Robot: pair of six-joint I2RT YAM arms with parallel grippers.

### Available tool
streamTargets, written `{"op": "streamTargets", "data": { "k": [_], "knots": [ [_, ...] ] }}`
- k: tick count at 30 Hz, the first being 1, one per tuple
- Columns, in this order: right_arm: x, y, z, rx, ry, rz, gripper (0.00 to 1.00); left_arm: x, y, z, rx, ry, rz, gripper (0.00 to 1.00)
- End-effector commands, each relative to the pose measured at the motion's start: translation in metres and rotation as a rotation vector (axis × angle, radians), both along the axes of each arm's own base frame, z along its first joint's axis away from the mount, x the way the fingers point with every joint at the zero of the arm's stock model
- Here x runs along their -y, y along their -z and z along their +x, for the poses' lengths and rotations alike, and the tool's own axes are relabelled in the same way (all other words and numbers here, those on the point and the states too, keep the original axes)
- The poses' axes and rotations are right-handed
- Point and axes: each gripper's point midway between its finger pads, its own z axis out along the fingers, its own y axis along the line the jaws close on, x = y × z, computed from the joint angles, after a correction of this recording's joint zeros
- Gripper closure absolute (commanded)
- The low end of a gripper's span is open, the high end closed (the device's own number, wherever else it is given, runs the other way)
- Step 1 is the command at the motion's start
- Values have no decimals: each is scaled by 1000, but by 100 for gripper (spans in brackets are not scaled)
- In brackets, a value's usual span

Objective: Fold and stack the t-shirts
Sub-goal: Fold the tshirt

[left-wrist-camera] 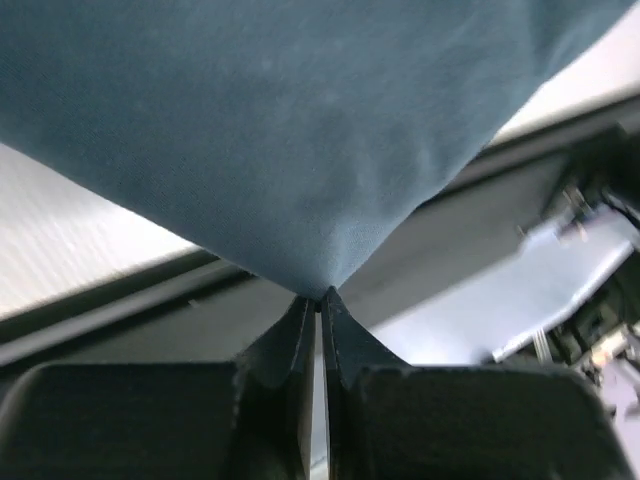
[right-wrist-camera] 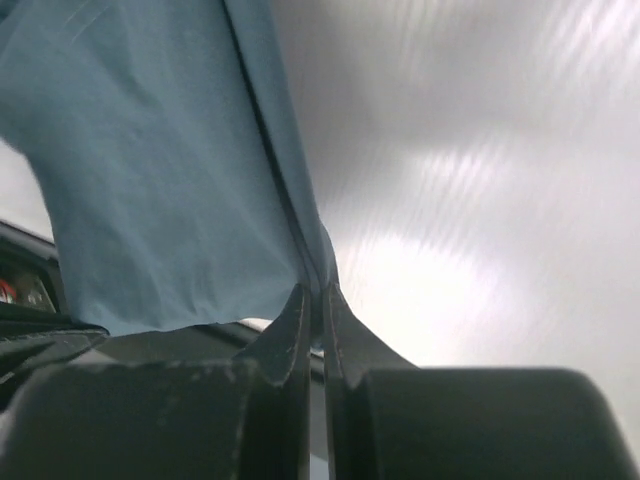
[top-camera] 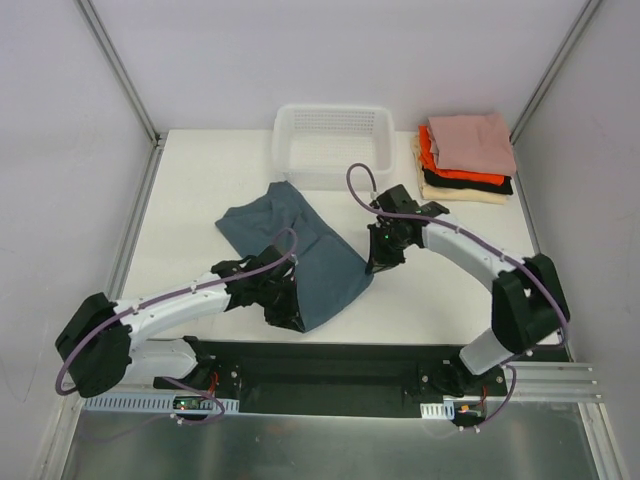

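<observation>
Left end effector and right end effector are each closed on an edge of the large slate blue-grey cloth t-shirt above the white desk.

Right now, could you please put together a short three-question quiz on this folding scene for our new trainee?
1. True or false: the left gripper and the right gripper are each shut on the blue-grey t-shirt.
2. Which colour tops the folded stack? A pink, B black, C cream.
3. Fill in: in the top view, the stack lies to the ___ of the white basket.
Key: 1 true; 2 A; 3 right.
</observation>
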Motion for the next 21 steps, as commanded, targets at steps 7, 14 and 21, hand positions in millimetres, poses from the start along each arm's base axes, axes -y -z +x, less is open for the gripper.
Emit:
{"op": "streamTargets", "data": {
  "k": [7,14,21],
  "knots": [
    [67,-68,-96,-47,-22,-77,96,35,-109,-39,30,229,-325,100],
    [83,-99,-98,57,-10,-96,95,42,-126,-30,107,270,-353,100],
    [85,-121,-62,182,72,-141,95,37,-140,2,230,230,-335,100]
  ]
}}
